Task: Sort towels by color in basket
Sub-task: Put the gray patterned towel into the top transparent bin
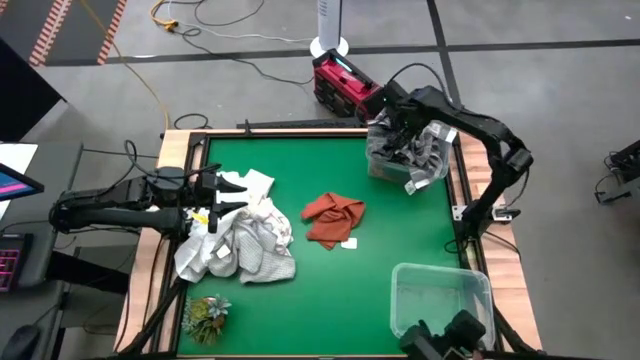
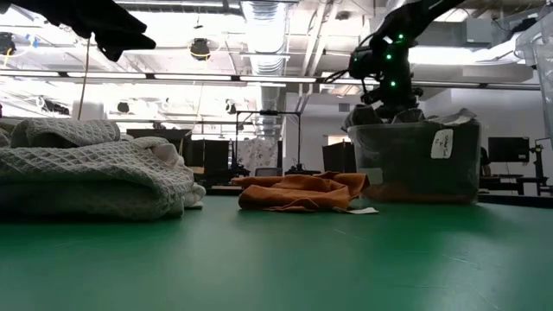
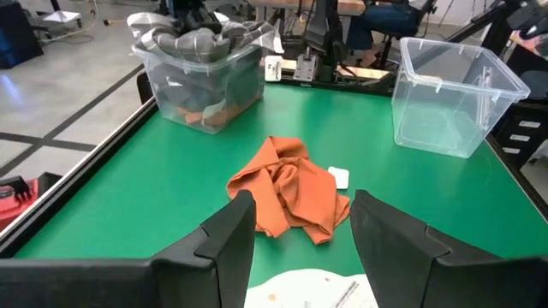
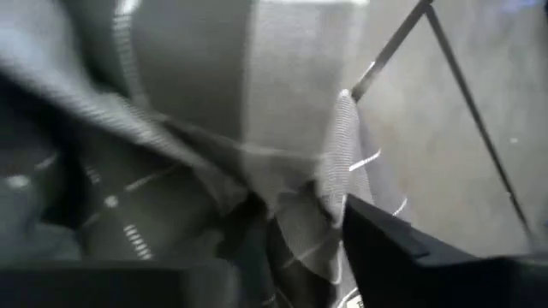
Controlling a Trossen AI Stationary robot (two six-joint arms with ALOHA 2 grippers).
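A rust-orange towel (image 1: 333, 218) (image 3: 291, 188) lies crumpled mid-table. White and pale grey towels (image 1: 240, 245) (image 2: 86, 168) are heaped at the left. My left gripper (image 1: 218, 197) (image 3: 300, 244) hovers open above that heap, nothing between its fingers. At the far right stands a clear basket (image 1: 385, 170) (image 3: 201, 85) with grey and grey-checked towels (image 1: 425, 150) (image 4: 282, 214) piled in it and draping over its rim. My right gripper (image 1: 400, 128) (image 2: 389, 91) is over that basket, right at the grey cloth; blur hides whether it touches.
A second clear basket (image 1: 440, 295) (image 3: 449, 94) stands at the near right corner. A small green leafy tuft (image 1: 207, 312) lies near the front left. Bare green table (image 1: 360, 280) lies between the orange towel and the near edge.
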